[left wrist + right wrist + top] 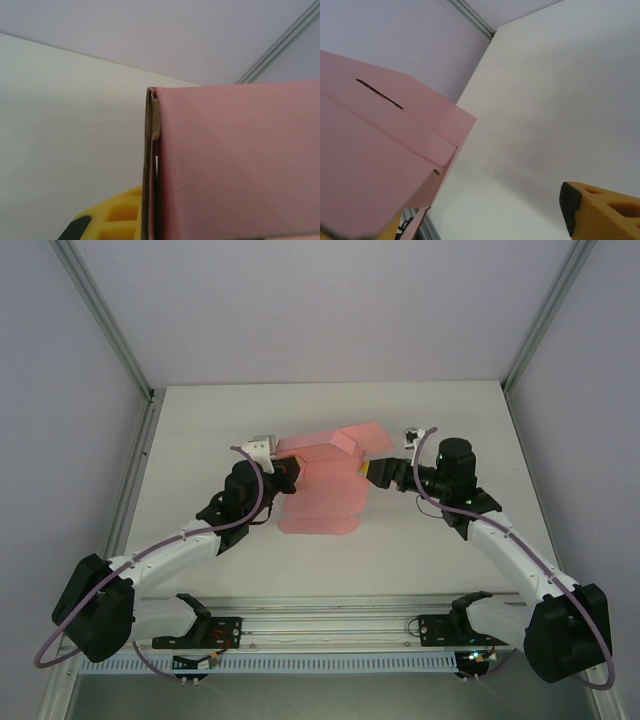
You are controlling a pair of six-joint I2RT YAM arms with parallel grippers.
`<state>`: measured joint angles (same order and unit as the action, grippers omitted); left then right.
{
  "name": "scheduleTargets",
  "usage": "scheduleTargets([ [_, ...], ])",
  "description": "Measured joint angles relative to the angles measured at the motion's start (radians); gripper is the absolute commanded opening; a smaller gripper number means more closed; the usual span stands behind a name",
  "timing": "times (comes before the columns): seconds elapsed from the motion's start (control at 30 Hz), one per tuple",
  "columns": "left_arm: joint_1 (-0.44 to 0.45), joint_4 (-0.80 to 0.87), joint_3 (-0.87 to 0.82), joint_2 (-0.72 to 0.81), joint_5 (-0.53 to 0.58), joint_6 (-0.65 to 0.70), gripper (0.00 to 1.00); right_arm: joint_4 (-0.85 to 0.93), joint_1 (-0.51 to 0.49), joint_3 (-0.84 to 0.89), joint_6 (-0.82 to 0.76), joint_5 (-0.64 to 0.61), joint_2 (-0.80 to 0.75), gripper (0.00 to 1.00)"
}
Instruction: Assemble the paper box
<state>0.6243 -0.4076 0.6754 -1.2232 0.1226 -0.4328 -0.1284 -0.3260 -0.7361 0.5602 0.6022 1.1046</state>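
Note:
The pink paper box [325, 485] lies partly folded in the middle of the table, its far panels raised and a flat panel reaching towards me. My left gripper [287, 477] is shut on the box's left edge. In the left wrist view the card [235, 165] stands edge-on against a yellow finger [117, 217], and the other finger is hidden behind it. My right gripper [378, 472] is at the box's right side and stands open. One of its yellow fingers [602, 215] is well clear of the pink card [375, 165], which has a slot and covers the other finger.
The white table [450, 430] has bare room on every side of the box. Grey walls and aluminium frame posts [135, 370] close off the back and sides. A rail [330, 625] with the arm bases runs along the near edge.

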Motion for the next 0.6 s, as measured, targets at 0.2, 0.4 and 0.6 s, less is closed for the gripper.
scheduleTargets([
  [0.2,0.0,-0.013,0.0,-0.01,-0.01,0.003,0.0,-0.002,0.0,-0.018,0.0,0.013,0.044,0.76],
  [0.4,-0.006,-0.011,0.0,-0.027,-0.006,0.003,0.0,0.006,-0.049,-0.055,-0.034,-0.046,0.124,0.69],
  [0.6,-0.02,-0.002,0.0,-0.033,0.025,0.011,0.0,0.044,-0.137,-0.082,-0.069,-0.285,0.147,0.62],
])
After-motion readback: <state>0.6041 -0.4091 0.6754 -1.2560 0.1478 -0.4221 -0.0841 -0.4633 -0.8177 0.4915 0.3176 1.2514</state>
